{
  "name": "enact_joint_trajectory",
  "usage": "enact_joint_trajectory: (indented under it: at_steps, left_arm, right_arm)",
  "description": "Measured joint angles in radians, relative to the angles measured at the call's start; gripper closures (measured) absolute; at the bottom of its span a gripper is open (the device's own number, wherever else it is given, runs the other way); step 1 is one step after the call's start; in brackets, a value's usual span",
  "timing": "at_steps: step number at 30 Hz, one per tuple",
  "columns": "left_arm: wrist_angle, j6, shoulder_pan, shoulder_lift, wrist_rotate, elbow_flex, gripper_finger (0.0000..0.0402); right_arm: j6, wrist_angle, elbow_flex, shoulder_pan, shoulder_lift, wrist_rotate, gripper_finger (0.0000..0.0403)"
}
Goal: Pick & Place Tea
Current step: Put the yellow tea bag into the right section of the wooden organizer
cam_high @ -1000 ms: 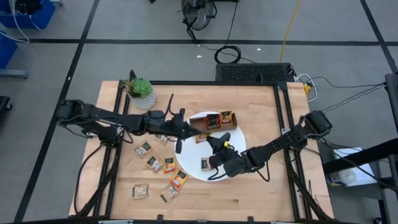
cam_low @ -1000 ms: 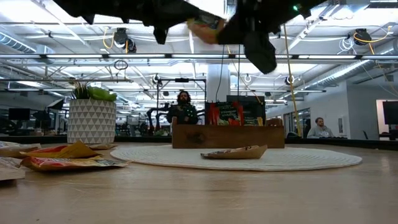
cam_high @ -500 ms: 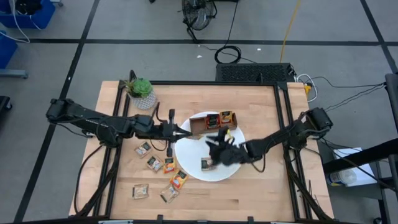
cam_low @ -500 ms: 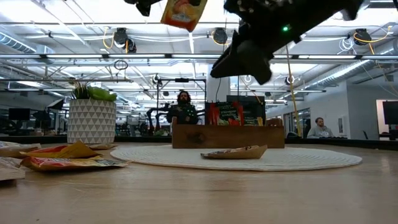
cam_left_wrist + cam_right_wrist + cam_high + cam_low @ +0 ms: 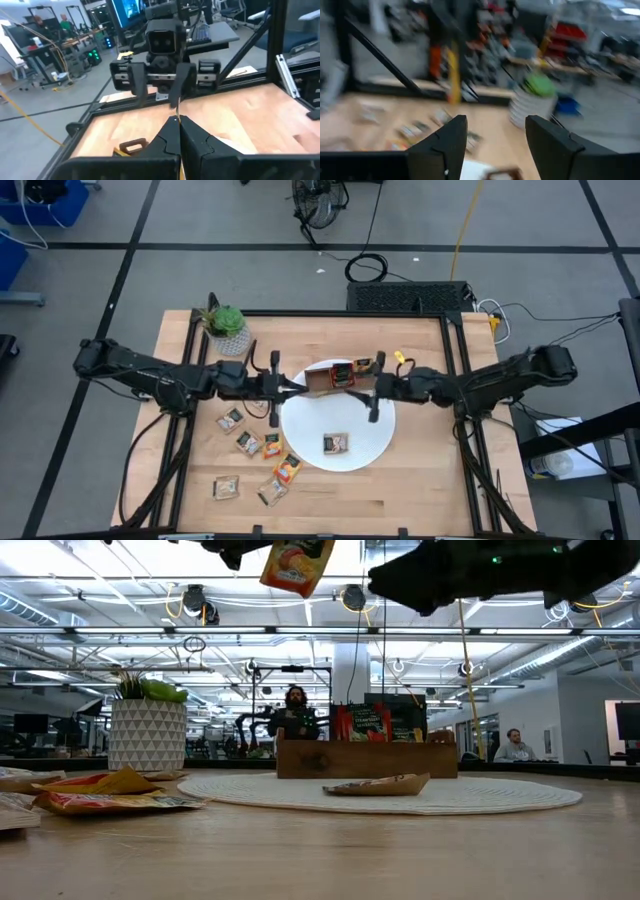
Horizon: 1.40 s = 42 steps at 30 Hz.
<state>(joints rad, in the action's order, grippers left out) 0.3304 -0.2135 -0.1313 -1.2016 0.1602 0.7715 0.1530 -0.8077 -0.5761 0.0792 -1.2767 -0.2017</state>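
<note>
Holding an orange-yellow tea sachet (image 5: 297,564) edge-on, our left gripper (image 5: 290,387) is clamped on it above the white plate (image 5: 365,442) rim; right gripper (image 5: 492,140) spread, empty, by the wooden tray (image 5: 345,380); we judge sachets light, floppy, slick, so pinch a sealed edge.

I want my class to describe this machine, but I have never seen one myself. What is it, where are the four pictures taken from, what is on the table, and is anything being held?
It is a robot with two dark arms working at a wooden table. One picture looks straight down, one looks level across the table top, and one comes from each wrist. On the table are a white plate, a brown wooden tray with tea sachets, a potted plant and loose sachets. The left hand is shut on an orange sachet, held up in the air. The right hand is open and empty.
</note>
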Motion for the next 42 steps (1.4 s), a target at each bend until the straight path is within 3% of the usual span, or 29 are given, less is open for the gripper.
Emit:
enact_joint_trajectory:
  at_steps: [6,10,30,37,42]
  left_arm:
    - [0.023,0.021,0.028,-0.014,-0.056,0.000,0.0401]
    - [0.019,0.033,0.043,-0.025,-0.059,0.000,0.0401]
    - [0.012,0.046,0.048,-0.024,-0.082,0.000,0.0401]
    - [0.010,0.052,0.048,-0.024,-0.082,0.000,0.0401]
    - [0.015,0.060,0.048,-0.024,-0.083,0.000,0.0401]
  right_arm:
    - [0.003,-0.158,0.009,0.002,-0.108,0.028,0.0228]
    - [0.007,-0.204,-0.043,-0.002,-0.177,0.102,0.0228]
    - [-0.006,-0.129,-0.176,-0.039,-0.229,0.181,0.0244]
    - [-0.010,-0.147,-0.175,-0.039,-0.228,0.230,0.0289]
    - [-0.010,-0.140,-0.175,-0.063,-0.229,0.230,0.0377]
